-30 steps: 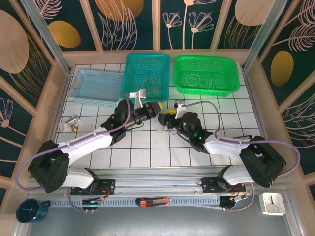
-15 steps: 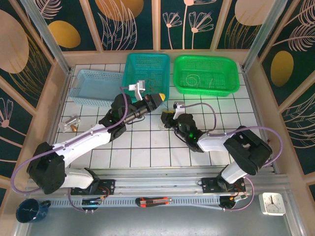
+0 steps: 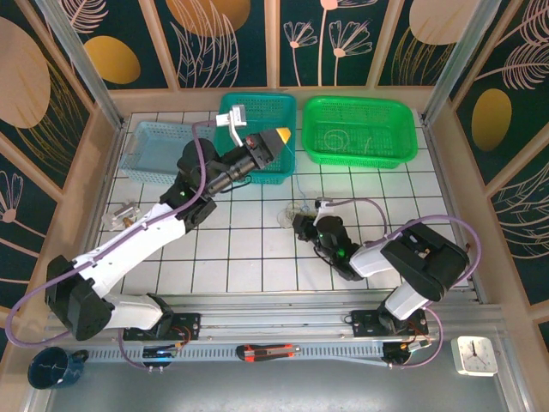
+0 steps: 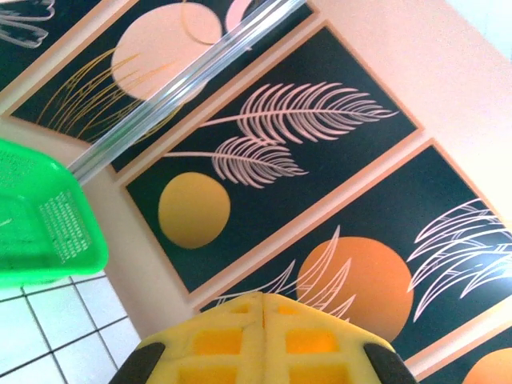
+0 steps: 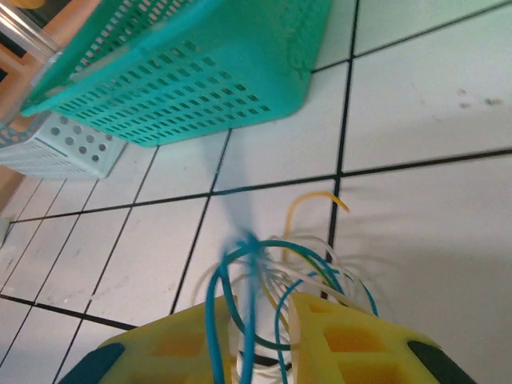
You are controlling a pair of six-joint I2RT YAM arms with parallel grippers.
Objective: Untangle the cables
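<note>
**A:** What is the setting?

**B:** A white tiled counter [image 3: 257,257] with dark grid lines. It is boxed in by wood-framed walls [image 3: 86,43] with dark panels painted with pale leaves and orange discs. Three baskets stand side by side along the far edge. From left to right they are a light blue basket [image 3: 163,153], a teal basket [image 3: 257,112] and a green basket [image 3: 358,129].

**A:** Where are the cables?

**B:** The cables [image 3: 290,212] sit on the counter as a small loose tangle of blue, yellowish and whitish strands. They are in front of the teal basket, near it but not touching.

**A:** And the right hand?

**B:** The right hand [image 5: 260,320] is low at the counter, right at the tangle. In the wrist view its two yellow fingers stand slightly apart, with blue strands running between them, but it is not gripping the cables. The rest of the loops fan out beyond the fingertips, and one yellowish end curls free.

**A:** The left hand?

**B:** The left hand [image 3: 281,136] is raised over the right side of the teal basket, tilted up toward the far wall. Its yellow fingers meet along a seam, closed on a thin blue cable that hangs from them.
</note>
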